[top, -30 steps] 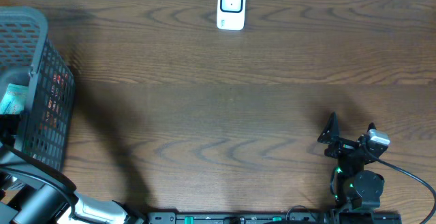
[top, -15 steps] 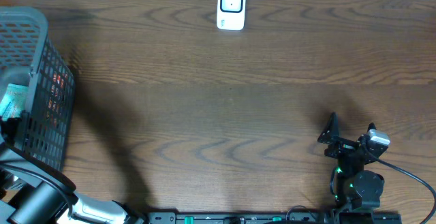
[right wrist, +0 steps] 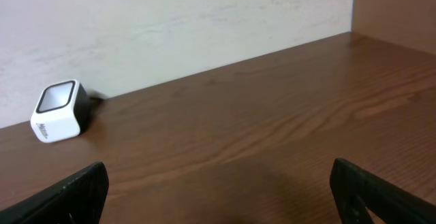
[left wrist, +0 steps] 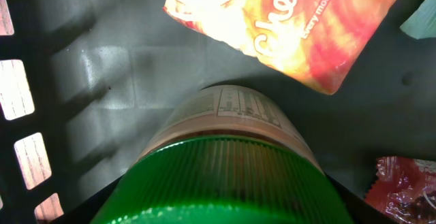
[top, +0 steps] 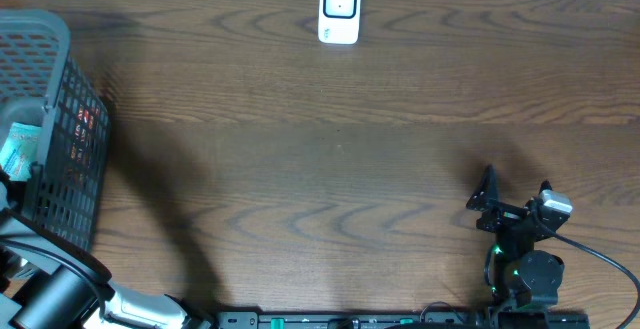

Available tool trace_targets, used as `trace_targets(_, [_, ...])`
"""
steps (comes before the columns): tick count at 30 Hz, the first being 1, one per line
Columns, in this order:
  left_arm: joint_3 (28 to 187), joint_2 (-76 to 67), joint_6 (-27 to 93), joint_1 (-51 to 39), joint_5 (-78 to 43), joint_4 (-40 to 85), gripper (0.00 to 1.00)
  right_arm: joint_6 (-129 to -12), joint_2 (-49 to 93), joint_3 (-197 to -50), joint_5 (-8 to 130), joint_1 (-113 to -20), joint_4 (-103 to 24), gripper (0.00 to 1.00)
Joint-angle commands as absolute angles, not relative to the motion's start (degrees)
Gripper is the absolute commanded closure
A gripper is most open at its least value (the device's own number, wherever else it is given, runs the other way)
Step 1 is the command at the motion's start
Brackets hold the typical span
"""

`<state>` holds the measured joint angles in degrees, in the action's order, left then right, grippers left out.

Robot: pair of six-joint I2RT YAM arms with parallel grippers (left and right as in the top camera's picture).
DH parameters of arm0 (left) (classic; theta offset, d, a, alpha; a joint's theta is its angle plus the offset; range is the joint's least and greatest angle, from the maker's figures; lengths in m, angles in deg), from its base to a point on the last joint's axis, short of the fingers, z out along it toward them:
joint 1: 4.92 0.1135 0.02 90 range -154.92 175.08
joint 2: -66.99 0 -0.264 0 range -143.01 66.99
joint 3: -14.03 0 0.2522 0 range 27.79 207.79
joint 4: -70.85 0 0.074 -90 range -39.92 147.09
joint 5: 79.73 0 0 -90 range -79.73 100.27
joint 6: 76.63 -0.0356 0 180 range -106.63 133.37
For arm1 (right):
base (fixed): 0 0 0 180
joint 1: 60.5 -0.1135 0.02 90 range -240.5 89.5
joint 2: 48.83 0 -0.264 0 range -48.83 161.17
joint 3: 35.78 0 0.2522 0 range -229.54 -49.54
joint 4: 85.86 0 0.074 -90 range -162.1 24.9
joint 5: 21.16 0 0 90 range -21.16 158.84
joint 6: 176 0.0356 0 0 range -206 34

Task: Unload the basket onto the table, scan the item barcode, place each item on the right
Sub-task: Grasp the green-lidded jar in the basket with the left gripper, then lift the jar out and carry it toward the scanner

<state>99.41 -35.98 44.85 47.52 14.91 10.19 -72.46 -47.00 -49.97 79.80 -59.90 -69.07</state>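
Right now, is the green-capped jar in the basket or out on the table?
In the basket: the green-capped jar shows against its dark floor, lattice wall at one side, an orange packet nearby.

One white box-shaped scanner (top: 339, 11) sits top centre, and one dark plastic mesh basket (top: 62, 119) sits at left. Inside are one green-lidded jar (left wrist: 225, 180), one orange packet (left wrist: 286, 20) and one red wrapper (left wrist: 405, 186).

Overhead looks straight down on the whole table (top: 340, 169) from high up, left wrist sits very close inside the basket (top: 78, 144) facing down onto a green-lidded jar (left wrist: 225, 176), and right wrist looks low across the table toward the wall (right wrist: 170, 13), sharing the scanner (top: 339, 10) with overhead.
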Motion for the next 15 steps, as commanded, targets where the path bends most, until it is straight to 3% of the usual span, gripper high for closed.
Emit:
trace_targets(1, [101.22, -35.31, 44.68, 47.72, 15.18, 8.35, 0.43, -73.01, -46.94, -49.86, 79.89, -60.22, -68.87, 0.01])
trace_targets(8, [107.21, -27.50, 44.68, 47.72, 14.63, 3.83, 0.43, -73.01, -46.94, -49.86, 79.89, -60.22, -68.87, 0.01])
trace_targets(15, [111.15, -13.60, 47.50, 47.72, 1.80, 3.61, 0.43, -73.01, -46.94, -49.86, 79.89, -60.22, -68.87, 0.01])
